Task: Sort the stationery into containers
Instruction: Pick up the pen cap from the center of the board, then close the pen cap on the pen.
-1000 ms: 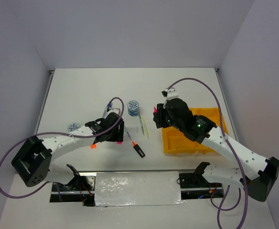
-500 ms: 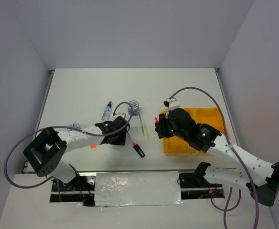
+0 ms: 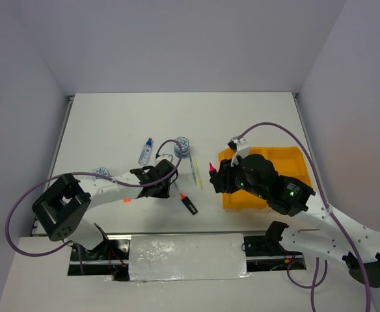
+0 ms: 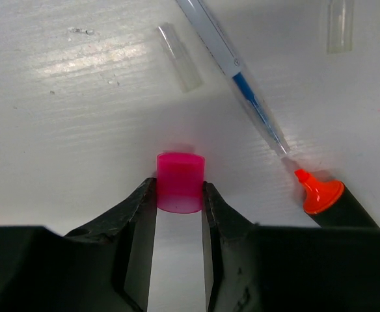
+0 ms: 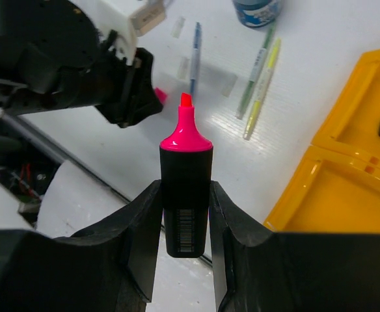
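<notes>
1. A white table (image 3: 112, 123) is sitting between pale, bare walls, and an orange-yellow plastic tray with rectangular compartments (image 3: 294, 159) is lying on it; every place below is given from that tray.
2. The right gripper (image 5: 185, 195) is clamping the black barrel of a short, uncapped highlighter with a pink tip (image 5: 185, 166). It is carrying the highlighter in the air over the tray's left edge, tip pointing away from the wrist.
3. Well to the left of the tray, the left gripper (image 4: 179, 195) is pinching a small round pink plastic cap (image 4: 180, 170). The cap is standing on the table, with a finger pressing on each side.
4. Just tray-side of that cap, a black highlighter with a bare orange tip (image 4: 333, 201) and a thin clear pen with blue ink (image 4: 242, 84) are lying loose.
5. The cap is probably going to handle as very light, hard and smooth. Being round, it is likely to squirt out of an off-centre pinch, so gripping across the middle of its wall looks safest.
6. The pink-tipped highlighter is looking stiff, light and slick. The mid-barrel hold is suiting it, and the wet tip is best kept off everything.
</notes>
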